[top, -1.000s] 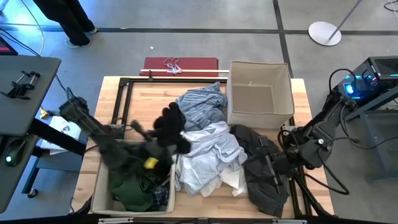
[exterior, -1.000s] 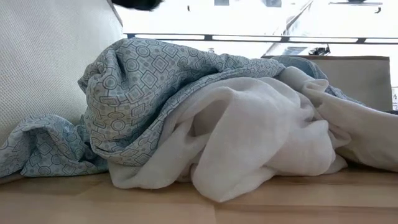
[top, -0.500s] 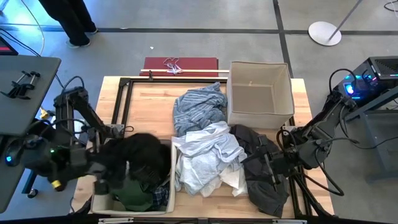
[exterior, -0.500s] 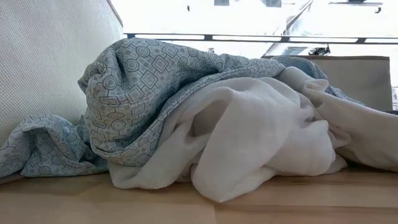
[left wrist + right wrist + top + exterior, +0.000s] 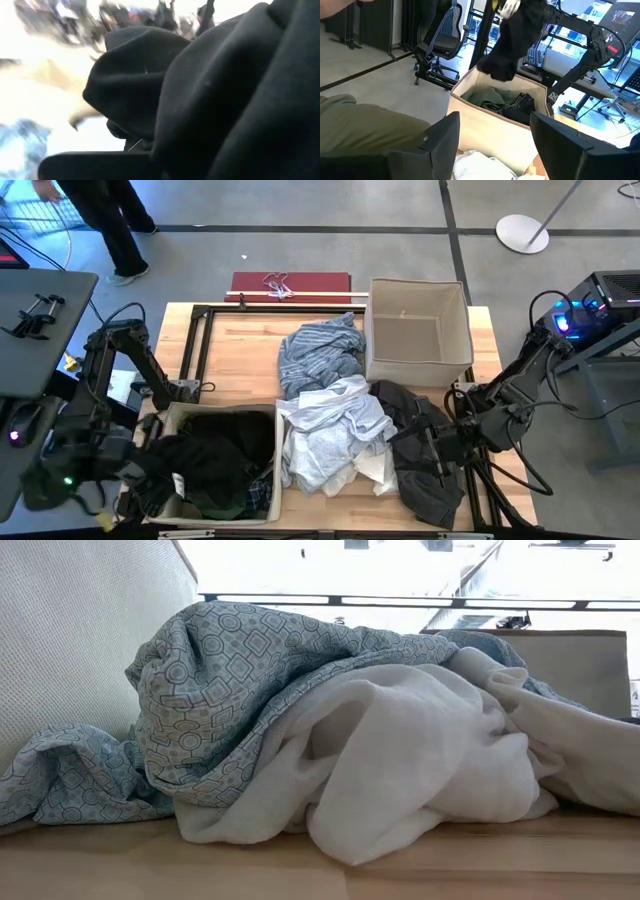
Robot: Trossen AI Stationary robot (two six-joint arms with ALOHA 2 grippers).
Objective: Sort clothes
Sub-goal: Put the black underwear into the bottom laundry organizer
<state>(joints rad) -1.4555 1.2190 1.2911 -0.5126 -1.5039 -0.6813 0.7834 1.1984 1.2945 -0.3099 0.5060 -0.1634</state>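
Observation:
My left gripper is shut on a black garment above the left side of the beige box at the table's near left. That box holds a dark green top and a plaid piece. A light blue patterned shirt and white pieces lie heaped mid-table. My right gripper stands open over the charcoal grey piece at the near right, touching nothing. My left gripper holds the black garment by its upper end, and the cloth wraps over one finger and hides it. The garment hangs bunched below the gripper above the box. Whether its lower end touches the clothes in the box, I cannot tell.
A second beige box stands open at the far right of the table. A black frame lies on the far left of the tabletop, with a red board behind it. A person walks beyond the far left corner.
My left gripper has swung level from above the heap toward the table's left edge, rolling as it went, and has kept its hold. The black garment has travelled with it and now hangs over the near-left box.

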